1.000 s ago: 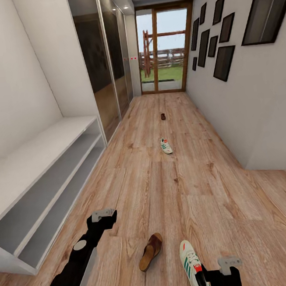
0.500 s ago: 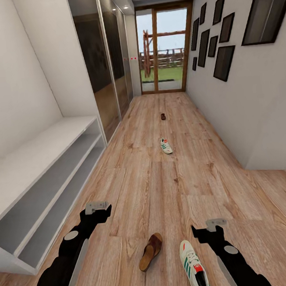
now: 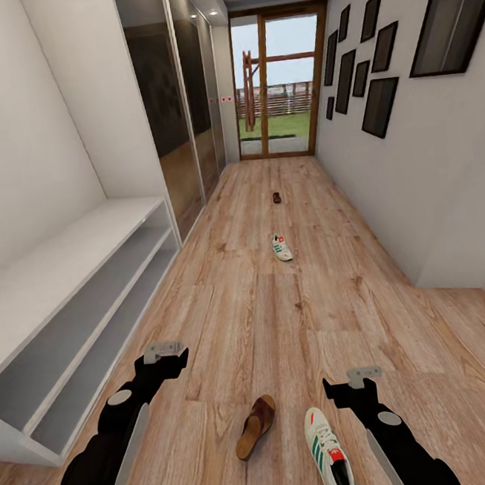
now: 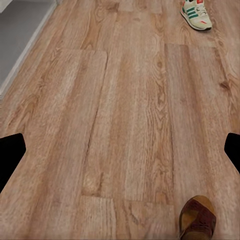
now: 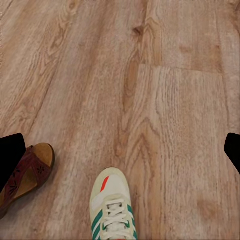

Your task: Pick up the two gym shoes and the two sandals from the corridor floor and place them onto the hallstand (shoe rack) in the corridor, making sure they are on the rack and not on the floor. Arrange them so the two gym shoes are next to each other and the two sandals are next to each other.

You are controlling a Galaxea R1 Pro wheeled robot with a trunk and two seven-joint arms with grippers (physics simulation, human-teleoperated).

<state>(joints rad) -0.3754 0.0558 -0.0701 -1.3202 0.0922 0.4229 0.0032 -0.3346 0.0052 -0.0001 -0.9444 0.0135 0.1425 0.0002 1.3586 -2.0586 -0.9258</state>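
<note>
One gym shoe (image 3: 328,454) lies on the corridor floor (image 3: 280,320) close in front of me, a brown sandal (image 3: 256,426) just left of it. The second gym shoe (image 3: 281,247) lies farther down the corridor, and the second sandal (image 3: 276,197) beyond it. The white hallstand (image 3: 68,291) runs along the left wall. My left gripper (image 3: 164,353) hovers open above the floor, left of the near sandal (image 4: 198,220). My right gripper (image 3: 363,375) hovers open just right of the near gym shoe (image 5: 114,210), with the sandal (image 5: 25,175) beside that shoe.
Dark mirrored wardrobe doors (image 3: 177,115) line the left wall past the hallstand. Framed pictures (image 3: 363,73) hang on the right wall, which steps back at a corner (image 3: 426,283). A glass door (image 3: 278,82) closes the corridor's far end.
Over the last second my right arm rose forward beside the near gym shoe, then settled. My left arm shifted slightly left. The shoes and sandals stayed put.
</note>
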